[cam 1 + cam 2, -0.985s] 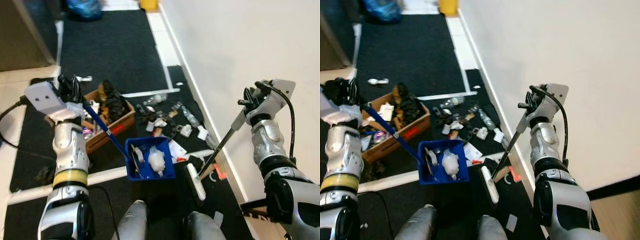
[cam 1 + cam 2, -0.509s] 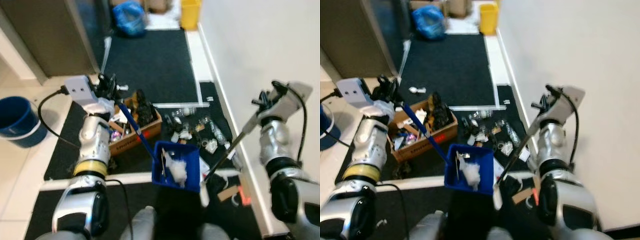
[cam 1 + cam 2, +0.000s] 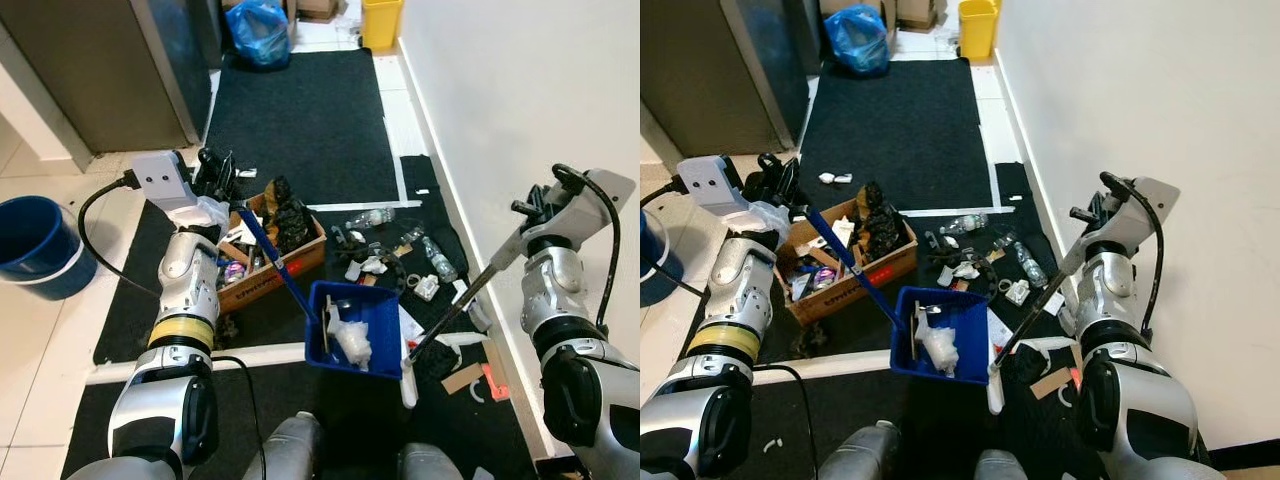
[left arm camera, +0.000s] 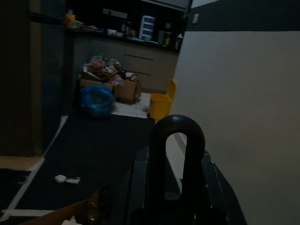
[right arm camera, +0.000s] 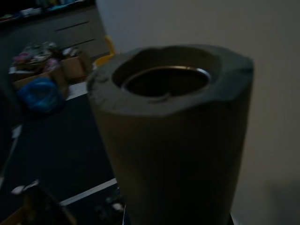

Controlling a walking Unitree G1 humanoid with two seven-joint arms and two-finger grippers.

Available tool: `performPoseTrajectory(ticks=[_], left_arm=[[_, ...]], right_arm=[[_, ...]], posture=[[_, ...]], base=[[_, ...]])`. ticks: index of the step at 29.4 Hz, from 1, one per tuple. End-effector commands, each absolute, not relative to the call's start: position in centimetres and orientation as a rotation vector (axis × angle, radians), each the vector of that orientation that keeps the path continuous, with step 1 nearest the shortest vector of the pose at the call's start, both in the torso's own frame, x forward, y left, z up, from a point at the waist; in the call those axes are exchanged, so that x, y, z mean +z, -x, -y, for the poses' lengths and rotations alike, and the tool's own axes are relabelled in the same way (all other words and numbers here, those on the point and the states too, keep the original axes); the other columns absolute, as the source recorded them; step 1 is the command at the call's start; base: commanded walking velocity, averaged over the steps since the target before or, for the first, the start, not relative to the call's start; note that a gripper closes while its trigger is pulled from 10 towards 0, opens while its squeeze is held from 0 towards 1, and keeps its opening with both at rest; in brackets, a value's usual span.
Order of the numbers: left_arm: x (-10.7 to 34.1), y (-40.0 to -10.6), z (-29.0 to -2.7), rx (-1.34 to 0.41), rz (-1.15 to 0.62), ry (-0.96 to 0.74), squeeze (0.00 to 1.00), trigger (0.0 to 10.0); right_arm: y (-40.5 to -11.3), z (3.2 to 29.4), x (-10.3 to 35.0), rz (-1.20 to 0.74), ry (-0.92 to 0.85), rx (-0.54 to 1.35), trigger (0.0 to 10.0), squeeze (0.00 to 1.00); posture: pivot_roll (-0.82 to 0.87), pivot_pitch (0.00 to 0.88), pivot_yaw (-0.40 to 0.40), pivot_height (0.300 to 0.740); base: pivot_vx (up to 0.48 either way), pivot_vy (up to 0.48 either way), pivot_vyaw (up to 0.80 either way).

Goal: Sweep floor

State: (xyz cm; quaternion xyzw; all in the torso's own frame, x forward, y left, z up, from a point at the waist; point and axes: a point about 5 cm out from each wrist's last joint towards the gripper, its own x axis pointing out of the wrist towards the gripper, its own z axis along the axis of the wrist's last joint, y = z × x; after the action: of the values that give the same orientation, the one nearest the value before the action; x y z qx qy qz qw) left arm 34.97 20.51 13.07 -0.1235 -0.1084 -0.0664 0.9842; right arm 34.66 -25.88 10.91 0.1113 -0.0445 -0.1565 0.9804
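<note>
The robot is standing in a narrow hallway and is holding one tool in each arm. The left claw, in the upper left of the frame, is pinching the top of the long handle of the blue dustpan. The handle is running down toward the centre, where the pan is resting on the dark mat with white paper scraps already inside it. The right claw, at the right edge of the frame, is closed around the upper end of the broom. Its thin dark stick is slanting down to the left, and its white head is lying on the floor just beside the right side of the pan.

In my judgement the robot is in the middle of the collecting step. Much rubbish is still lying on the mat above the pan: small bottles, wrappers and paper pieces, between the cardboard box and the white wall. The next move probably calls for lifting the broom head, placing it behind this litter and pulling it toward the open mouth of the pan, while the left arm is keeping the pan flat and steady.
</note>
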Motion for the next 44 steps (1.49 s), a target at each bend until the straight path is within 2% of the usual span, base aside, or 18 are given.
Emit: performPoseTrajectory(ticks=[1,29,44], left_arm=[[13.3,-34.8,-21.1,-0.118,0.246,0.265,0.0,10.0],[13.5,-34.8,-20.5,-0.143,0.265,0.27,0.0,10.0],[13.6,-34.9,-20.5,-0.149,0.268,0.273,0.0,10.0]], right_arm=[[-34.8,26.5,12.3,0.169,-0.215,-0.334,10.0,0.0],[-33.9,29.5,13.5,0.219,-0.114,-0.474,10.0,0.0],[-33.9,29.3,13.8,0.225,-0.043,-0.479,10.0,0.0]], posture=[[0.15,0.0,-0.002,0.74],[0.14,0.0,0.003,0.74],[0.14,0.0,0.004,0.74]], base=[[0.322,0.0,0.0],[0.336,0.0,0.0],[0.344,0.0,0.0]])
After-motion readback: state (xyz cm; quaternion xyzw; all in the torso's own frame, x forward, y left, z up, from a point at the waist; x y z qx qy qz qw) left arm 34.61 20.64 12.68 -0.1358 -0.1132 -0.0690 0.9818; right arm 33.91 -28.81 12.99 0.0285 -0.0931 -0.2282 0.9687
